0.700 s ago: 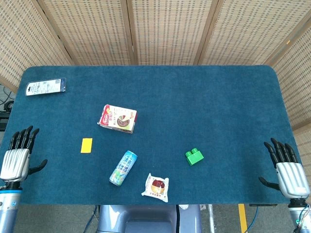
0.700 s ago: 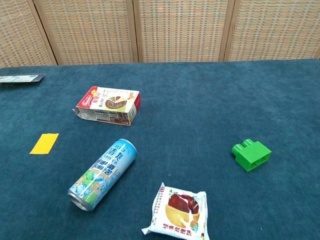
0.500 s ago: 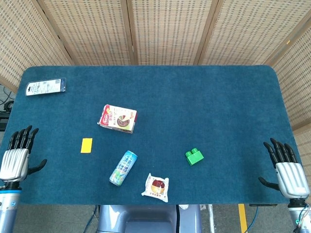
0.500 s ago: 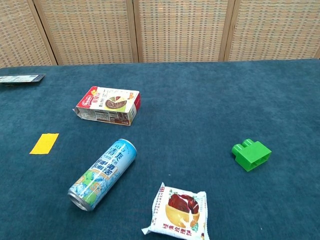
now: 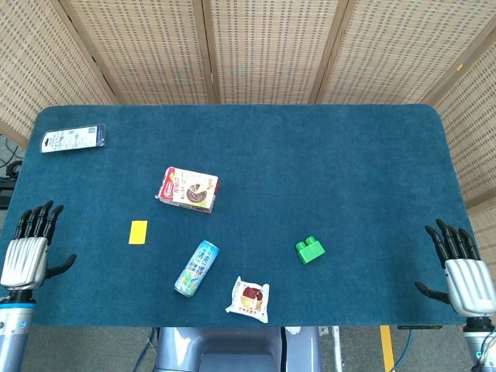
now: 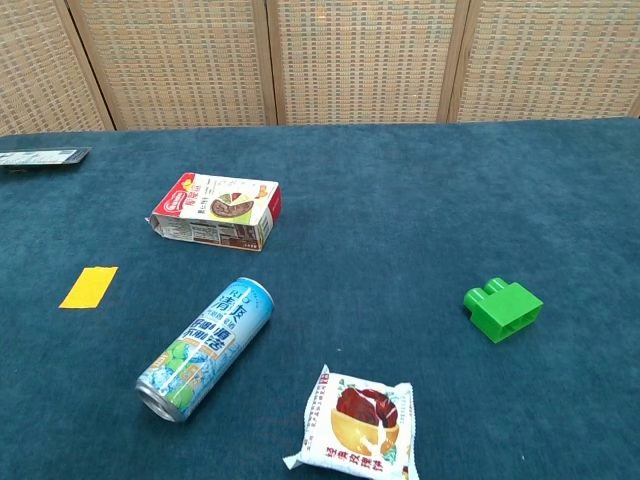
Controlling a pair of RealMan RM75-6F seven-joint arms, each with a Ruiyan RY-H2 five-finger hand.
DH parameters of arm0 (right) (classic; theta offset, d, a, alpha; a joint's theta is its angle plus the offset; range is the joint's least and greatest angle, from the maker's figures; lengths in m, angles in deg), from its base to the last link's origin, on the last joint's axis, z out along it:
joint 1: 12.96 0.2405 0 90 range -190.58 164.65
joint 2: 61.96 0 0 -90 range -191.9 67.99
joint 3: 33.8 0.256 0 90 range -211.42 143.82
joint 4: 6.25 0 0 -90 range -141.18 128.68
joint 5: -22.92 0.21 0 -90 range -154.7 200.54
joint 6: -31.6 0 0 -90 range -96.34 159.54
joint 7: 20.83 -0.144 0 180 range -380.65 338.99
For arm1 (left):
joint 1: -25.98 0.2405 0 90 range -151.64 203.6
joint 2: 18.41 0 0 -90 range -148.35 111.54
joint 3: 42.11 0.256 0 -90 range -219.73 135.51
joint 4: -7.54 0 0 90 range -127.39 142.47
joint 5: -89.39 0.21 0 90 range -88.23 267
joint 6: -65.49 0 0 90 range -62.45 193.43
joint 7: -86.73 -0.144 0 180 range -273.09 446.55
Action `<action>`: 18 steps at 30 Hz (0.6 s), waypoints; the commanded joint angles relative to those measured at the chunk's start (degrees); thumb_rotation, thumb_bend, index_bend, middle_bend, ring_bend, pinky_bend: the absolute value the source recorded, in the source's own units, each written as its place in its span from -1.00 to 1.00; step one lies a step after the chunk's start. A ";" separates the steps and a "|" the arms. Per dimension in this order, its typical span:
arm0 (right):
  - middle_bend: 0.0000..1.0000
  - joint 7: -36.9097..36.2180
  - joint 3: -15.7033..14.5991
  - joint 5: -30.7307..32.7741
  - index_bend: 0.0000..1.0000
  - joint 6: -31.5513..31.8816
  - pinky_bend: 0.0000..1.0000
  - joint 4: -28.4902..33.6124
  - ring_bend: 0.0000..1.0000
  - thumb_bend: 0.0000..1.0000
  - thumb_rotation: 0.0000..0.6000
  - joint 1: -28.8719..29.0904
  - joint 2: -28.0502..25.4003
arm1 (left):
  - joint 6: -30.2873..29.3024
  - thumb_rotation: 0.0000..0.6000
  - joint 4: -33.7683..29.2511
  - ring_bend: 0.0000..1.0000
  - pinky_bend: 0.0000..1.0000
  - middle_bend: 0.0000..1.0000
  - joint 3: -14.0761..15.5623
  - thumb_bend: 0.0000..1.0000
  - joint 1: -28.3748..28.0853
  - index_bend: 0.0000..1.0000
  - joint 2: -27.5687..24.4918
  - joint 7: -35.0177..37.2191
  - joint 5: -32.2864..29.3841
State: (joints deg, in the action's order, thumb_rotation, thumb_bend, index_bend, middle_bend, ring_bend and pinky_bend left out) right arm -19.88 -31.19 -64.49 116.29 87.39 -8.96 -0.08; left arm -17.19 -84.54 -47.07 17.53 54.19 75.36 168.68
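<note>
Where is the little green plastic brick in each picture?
Head view: the green plastic brick lies right of centre, near the front edge of the blue table.
Chest view: the brick lies on the right side, at mid height.
Shared landmark: the white snack packet with a red fruit picture lies to its front left in both.

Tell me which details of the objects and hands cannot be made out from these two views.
- Flat blue-and-white blister pack: print too small in head view; cut off by the left edge in chest view.
- Lying blue-green drink can: its underside is hidden against the blue cloth table.
- Left hand and right hand: outside the chest view; head view shows only their backs, palms hidden.
- Green plastic building block: its far side is hidden in chest view.
</note>
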 commanded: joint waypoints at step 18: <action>-1.00 0.16 -0.13 -0.12 -1.00 -0.21 -1.00 -0.14 -1.00 -0.80 1.00 0.05 0.11 | 0.91 1.00 -0.16 -1.00 -1.00 -1.00 0.10 -0.54 -0.25 -0.97 0.06 -0.34 -0.52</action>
State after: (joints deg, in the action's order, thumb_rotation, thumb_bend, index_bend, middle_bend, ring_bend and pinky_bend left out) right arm -19.72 -31.33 -64.63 116.11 87.26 -8.93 0.04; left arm -16.38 -84.74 -46.98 17.33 54.20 75.09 168.23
